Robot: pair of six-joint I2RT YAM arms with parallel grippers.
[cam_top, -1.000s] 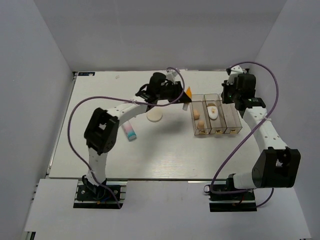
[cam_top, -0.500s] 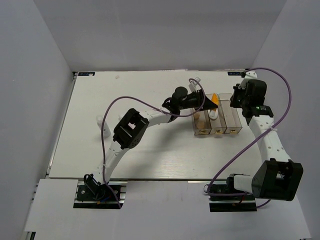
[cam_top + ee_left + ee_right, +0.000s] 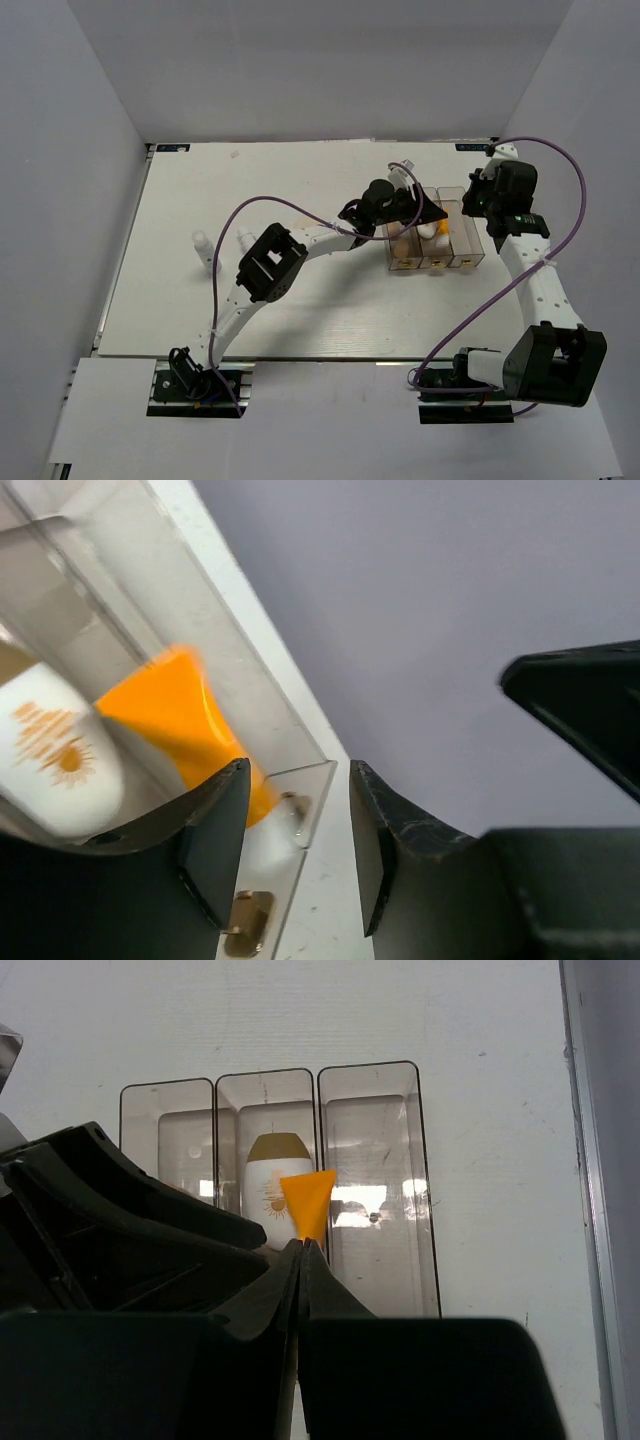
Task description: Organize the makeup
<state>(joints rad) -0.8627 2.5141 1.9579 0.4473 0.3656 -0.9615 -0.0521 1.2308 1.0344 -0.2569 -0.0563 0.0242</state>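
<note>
Left gripper [image 3: 297,780] spread over your box [image 3: 372,1140]
The tube [image 3: 185,720] sits in the middle compartment beside the white piece [image 3: 278,1175]; your right gripper [image 3: 302,1250] is pressed together, empty.

You have one clear plastic box [image 3: 376,1260] with three compartments, one flat orange tube [image 3: 308,1206], one white oval piece with gold print [image 3: 270,1186], and two white-and-black robot arms [image 3: 536,276].

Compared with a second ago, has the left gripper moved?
Yes. The left gripper swung to the right, from left of the clear box to above its compartments.
</note>
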